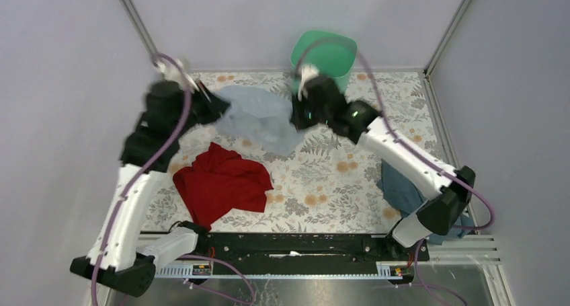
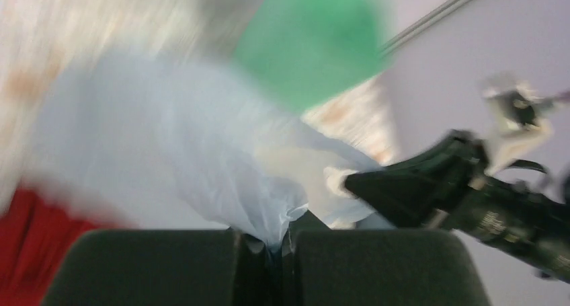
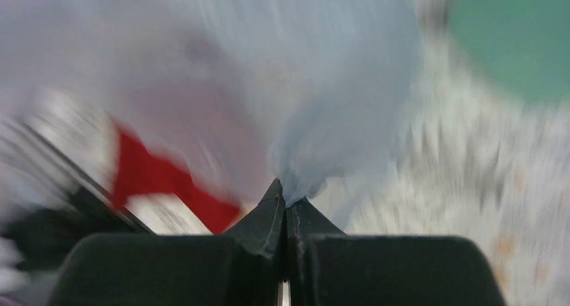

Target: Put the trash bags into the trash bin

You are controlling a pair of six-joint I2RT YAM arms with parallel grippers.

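Both arms are holding one pale blue, translucent, crumpled plastic trash bag (image 1: 259, 121) stretched between them above the far middle of the floral-patterned worktop (image 1: 336, 185). The left fingers (image 1: 214, 106) are clenched on the bag's left edge, and the left wrist view, though smeared, is showing the film bunched into the pinch. The right fingers (image 1: 298, 114) are clamped on its right edge, where the right wrist view is showing a gathered tuft caught between the tips. The mint-green plastic trash bin (image 1: 322, 54) with its rounded-square rim is standing at the far edge, right of centre, just beyond the right wrist and apart from the bag. By my judgement the step in hand is the carry of this first bag toward the bin. The next move is calling for both arms to travel far and right together until the film is hanging over the rim, then to let go. The left arm is reaching far along the left side with its elbow raised, while the right arm is angling in from the near right. A crumpled red bag (image 1: 222, 181) is lying near left and a dusty blue one (image 1: 403, 188) near right, both waiting.
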